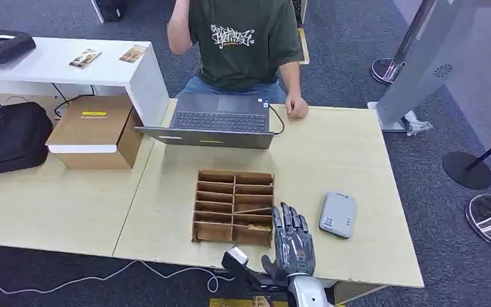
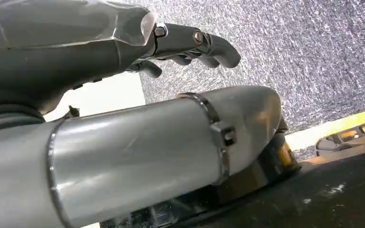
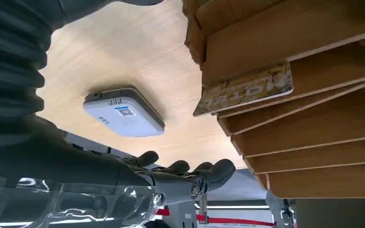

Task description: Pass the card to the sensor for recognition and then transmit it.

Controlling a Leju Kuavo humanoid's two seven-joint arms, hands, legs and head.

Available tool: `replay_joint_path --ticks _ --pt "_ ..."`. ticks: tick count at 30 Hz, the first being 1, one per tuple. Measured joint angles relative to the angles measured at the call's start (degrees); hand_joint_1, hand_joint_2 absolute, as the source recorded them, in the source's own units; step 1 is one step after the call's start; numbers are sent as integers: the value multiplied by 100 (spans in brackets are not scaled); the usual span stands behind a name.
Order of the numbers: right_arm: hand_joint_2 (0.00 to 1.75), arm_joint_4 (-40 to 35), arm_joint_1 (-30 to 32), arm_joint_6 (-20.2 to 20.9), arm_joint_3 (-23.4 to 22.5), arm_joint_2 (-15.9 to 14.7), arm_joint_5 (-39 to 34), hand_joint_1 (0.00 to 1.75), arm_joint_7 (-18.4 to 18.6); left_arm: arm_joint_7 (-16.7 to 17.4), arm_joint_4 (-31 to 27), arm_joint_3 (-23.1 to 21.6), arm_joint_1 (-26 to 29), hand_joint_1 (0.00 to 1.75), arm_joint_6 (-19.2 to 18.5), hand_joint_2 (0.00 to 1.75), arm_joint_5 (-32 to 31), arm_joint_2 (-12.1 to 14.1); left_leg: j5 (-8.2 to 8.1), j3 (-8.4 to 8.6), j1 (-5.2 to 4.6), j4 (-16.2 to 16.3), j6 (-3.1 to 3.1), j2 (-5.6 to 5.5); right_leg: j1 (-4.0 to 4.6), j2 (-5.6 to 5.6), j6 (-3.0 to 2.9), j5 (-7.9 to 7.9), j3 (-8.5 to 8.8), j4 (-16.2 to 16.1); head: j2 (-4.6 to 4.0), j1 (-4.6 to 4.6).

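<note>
Right hand (image 1: 292,242) hovered at the table's (image 1: 332,153) near edge, fingers (image 3: 204,172) spread, holding nothing. Card (image 3: 245,90) lay in the wooden organizer (image 1: 233,206), just left of those fingers; sensor (image 1: 337,214) sat right. Left hand (image 2: 190,45) hung empty, fingers extended.

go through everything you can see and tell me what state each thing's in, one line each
right hand: open, holding nothing, between organizer and sensor.
left hand: open, holding nothing, over the carpet.
card: sitting in an organizer slot, not picked up.
wooden organizer: flat on the table, most slots bare.
sensor: flat on the table, nothing on it.
laptop: open.
cardboard box: closed.
</note>
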Motion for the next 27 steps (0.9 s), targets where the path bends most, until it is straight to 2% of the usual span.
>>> replay_joint_path --ticks 11,15,20,27 --pt "175 328 -245 -229 162 -4 -216 0 -111 37 0 -4 -10 0 -31 0 15 -13 0 1 0 0 0 0 0 1 0 0 0 0 0 -2" --pt "175 380 -276 -472 162 7 -186 0 -111 37 0 -13 -12 0 -39 0 -4 -17 0 0 0 0 0 0 0 1 0 0 0 0 0 0" --pt "175 391 -361 -830 164 48 -107 0 -330 37 0 -65 -27 0 -90 0 -35 -33 0 0 0 0 0 0 0 1 0 0 0 0 0 -2" --pt "175 485 -490 -900 164 125 -85 0 -466 37 0 -144 -43 0 -98 0 -15 -46 0 0 0 0 0 0 0 1 0 0 0 0 0 -2"
